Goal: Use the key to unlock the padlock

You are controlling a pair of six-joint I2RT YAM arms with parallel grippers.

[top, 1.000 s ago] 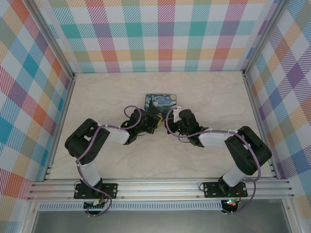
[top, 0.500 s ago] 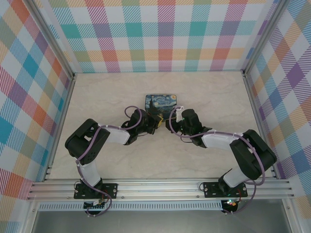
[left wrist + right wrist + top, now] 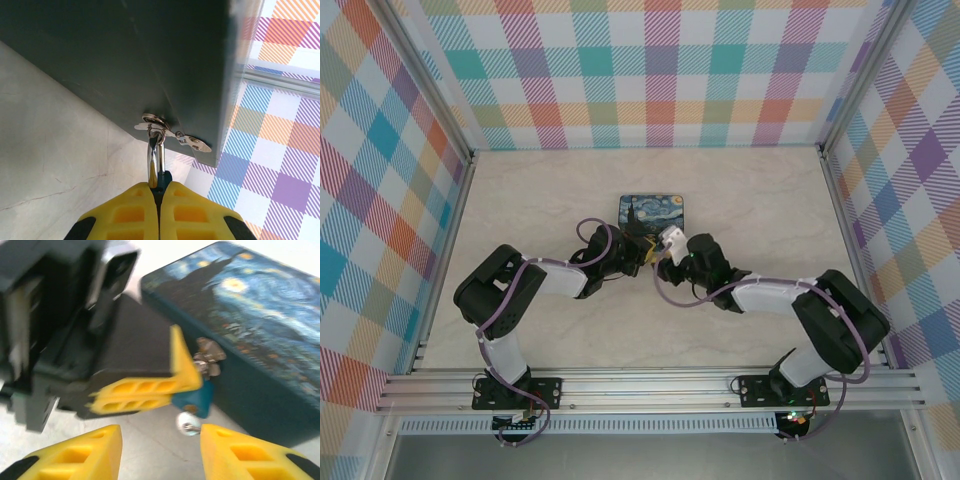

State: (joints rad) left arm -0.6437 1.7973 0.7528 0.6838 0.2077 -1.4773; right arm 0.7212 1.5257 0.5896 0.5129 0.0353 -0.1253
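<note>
Right fingers (image 3: 80, 455) newly apart, key (image 3: 188, 422) under padlock (image 3: 196, 398)

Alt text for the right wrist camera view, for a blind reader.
The left end effector pinches a small blue padlock at the side of a Starry Night tin. Below it, the right end effector stands open, its yellow fingers either side of a small silvery piece, likely the key.

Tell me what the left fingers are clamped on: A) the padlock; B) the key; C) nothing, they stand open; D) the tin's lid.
A: the left fingers are pressed together on the padlock, whose shackle hangs from the hasp of the tin.
</note>
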